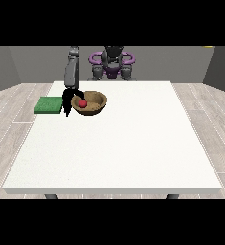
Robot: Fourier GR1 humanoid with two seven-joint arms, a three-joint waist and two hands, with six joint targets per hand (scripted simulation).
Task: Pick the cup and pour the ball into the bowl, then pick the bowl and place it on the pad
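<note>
- Brown wooden bowl (89, 103) sits on the white table (114, 143), red ball (83, 103) inside
- My hand at the view's left (68, 99) reaches to its rim; I cannot tell how my fingers lie
- Green pad (48, 105) lies just left of my hand in the view

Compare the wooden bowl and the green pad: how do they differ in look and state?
The bowl is brown, round and deep; the pad is green, rectangular and flat. The bowl holds a red ball; the pad carries nothing. A robot hand is at the bowl's rim, while the pad lies apart from it. Both rest on the white table.
</note>
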